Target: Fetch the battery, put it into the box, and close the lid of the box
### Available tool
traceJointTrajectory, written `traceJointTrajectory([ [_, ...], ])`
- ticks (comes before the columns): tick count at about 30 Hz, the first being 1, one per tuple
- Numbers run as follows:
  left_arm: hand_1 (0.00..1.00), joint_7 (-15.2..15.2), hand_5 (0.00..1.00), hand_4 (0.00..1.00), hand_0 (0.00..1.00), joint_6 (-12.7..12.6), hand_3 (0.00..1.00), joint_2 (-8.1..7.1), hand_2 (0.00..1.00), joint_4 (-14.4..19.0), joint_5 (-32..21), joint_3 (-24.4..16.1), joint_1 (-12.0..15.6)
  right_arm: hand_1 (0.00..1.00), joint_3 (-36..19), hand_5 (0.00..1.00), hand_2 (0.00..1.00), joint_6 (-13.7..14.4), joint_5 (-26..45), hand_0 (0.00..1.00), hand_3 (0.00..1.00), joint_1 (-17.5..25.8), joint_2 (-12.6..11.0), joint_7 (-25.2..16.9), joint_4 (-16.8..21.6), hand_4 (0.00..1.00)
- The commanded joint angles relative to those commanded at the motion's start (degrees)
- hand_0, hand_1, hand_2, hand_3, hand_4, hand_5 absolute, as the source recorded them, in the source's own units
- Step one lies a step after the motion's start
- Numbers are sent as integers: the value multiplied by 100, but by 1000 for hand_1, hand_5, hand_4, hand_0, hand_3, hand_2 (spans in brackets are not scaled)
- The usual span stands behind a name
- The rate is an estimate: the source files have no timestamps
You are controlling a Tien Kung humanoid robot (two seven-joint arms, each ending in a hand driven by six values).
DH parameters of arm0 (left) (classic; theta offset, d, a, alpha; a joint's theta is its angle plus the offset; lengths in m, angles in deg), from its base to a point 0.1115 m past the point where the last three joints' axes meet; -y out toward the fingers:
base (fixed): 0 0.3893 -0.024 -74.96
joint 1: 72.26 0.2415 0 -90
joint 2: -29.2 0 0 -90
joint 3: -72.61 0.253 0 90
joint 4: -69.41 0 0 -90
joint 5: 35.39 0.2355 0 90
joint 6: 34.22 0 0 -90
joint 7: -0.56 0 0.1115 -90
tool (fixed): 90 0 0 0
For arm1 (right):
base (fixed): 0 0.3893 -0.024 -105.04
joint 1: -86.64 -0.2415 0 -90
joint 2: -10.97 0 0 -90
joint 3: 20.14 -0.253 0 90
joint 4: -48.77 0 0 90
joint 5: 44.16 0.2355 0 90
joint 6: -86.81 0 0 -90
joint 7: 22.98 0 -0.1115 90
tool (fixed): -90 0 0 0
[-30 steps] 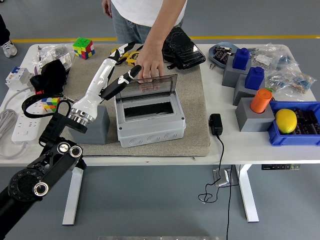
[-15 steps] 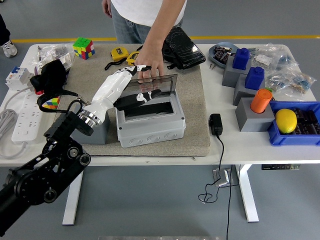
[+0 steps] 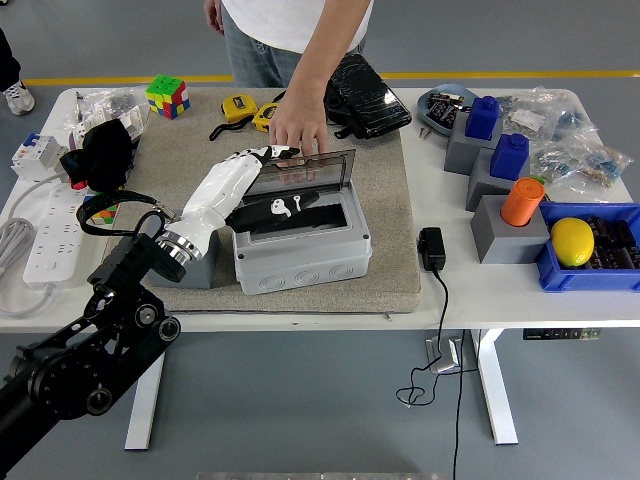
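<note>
A grey plastic box stands on the brown mat, its clear lid raised at the back. A person's hand reaches in from the far side and rests on the lid's top edge. My left hand, on a white forearm, reaches from the left into the box's open top. No battery shows in it; whether it holds anything is hidden. The right arm is out of view.
A grey block sits against the box's left side under my forearm. A black power adapter lies right of the mat. Grey stands with blue and orange pieces, a blue bin with a lemon, and a power strip crowd the sides.
My left hand swung from beside the lid's left edge down and right into the box opening. The person's hand stayed on the lid.
</note>
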Motion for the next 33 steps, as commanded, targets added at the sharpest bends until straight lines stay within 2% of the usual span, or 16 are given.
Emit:
traceJointTrajectory([
  [8,884,-125,998,998,874,19,857,-24,856,276,126,141,150,845,-30,998,808,2,-41,842,850,16,-3,7,0,998],
  [15,886,-165,998,998,871,16,857,-90,857,373,99,298,221,845,-29,998,808,6,-33,842,850,7,-8,2,0,998],
  [33,884,-275,998,998,867,47,856,-489,859,847,121,780,500,846,-74,998,808,8,-65,842,850,9,-13,7,0,998],
])
